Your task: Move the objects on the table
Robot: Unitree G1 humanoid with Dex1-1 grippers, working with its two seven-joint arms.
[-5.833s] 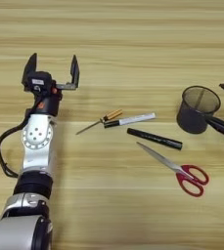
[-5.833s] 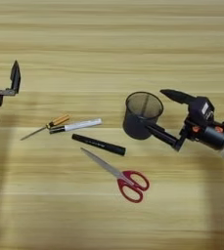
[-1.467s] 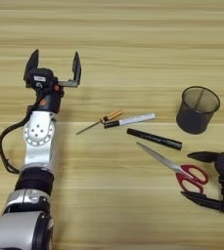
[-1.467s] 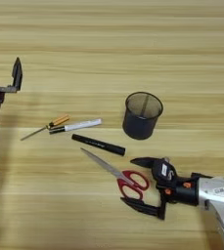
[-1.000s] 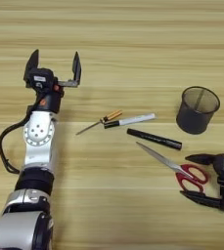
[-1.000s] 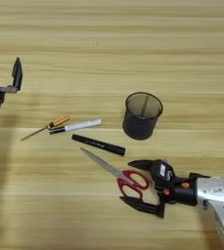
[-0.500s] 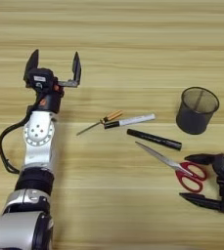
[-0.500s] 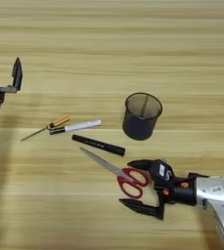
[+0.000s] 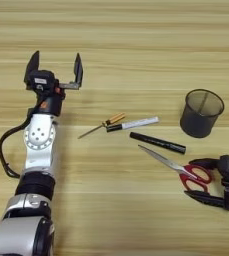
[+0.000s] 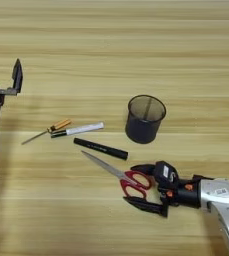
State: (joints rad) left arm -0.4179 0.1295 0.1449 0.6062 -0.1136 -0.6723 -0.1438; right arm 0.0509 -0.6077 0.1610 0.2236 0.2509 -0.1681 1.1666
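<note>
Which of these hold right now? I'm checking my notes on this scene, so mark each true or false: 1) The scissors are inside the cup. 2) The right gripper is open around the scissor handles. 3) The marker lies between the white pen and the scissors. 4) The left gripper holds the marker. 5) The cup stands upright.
1) False. The scissors lie flat on the table, in front of the cup.
2) True. The right gripper has one finger on each side of the red handles.
3) True. The marker lies between the white pen and the scissors.
4) False. The left gripper is open and empty, far left of the marker.
5) True. Its open mouth faces up.
</note>
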